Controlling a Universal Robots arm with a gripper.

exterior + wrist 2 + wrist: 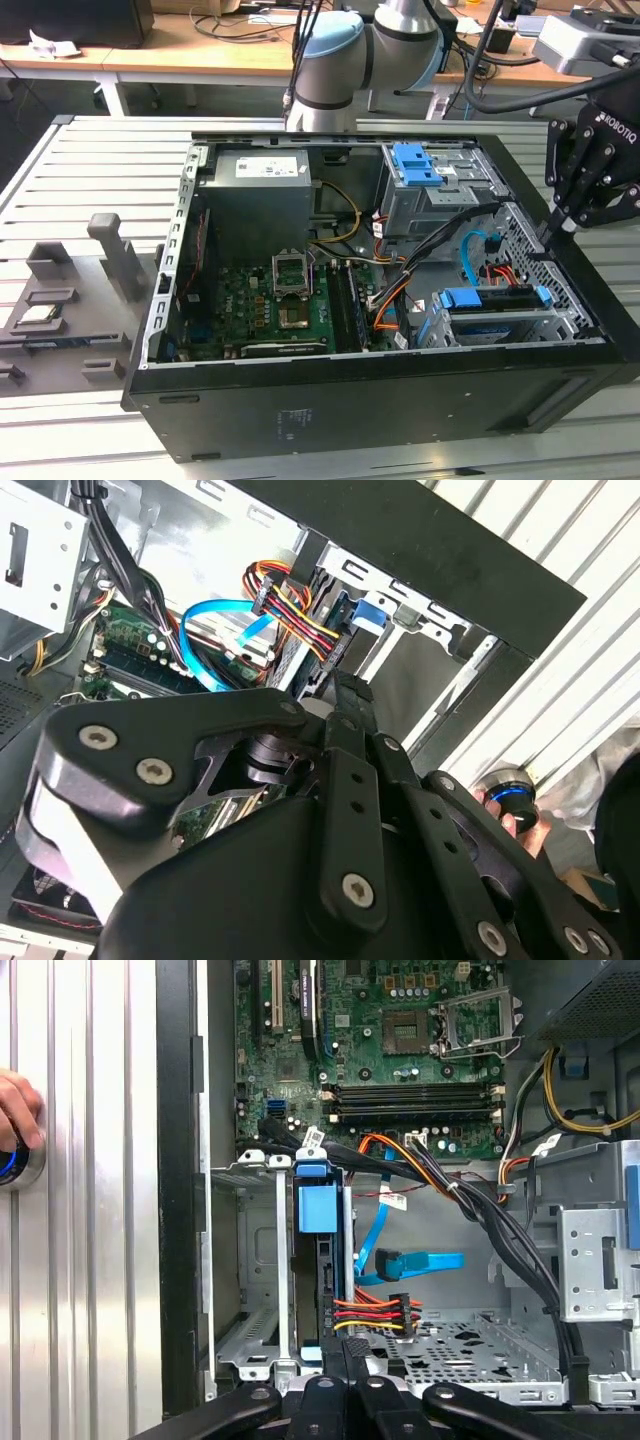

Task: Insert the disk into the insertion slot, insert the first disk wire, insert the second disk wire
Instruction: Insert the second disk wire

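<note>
The disk point(318, 1210), in its blue caddy, sits on edge inside the silver insertion slot point(250, 1260); it also shows in the exterior view point(495, 300). The first disk wire point(365, 1315), a red, orange and black bundle, runs from a black plug to the disk's end. I cannot tell whether it is fully seated. The second disk wire point(425, 1260), light blue, hangs loose in the bay beside the disk, its plug touching nothing. My gripper point(350, 1348) is shut with nothing between its fingers, its tip up over the case's edge, clear of the first wire's disk end.
The open computer case point(350, 390) lies on a slatted metal table. A taller grey cage with a blue latch point(420, 165) stands behind the slot. Thick black cables point(500, 1230) cross the bay. A hand point(15, 1110) rests on a blue-lit round button outside the case.
</note>
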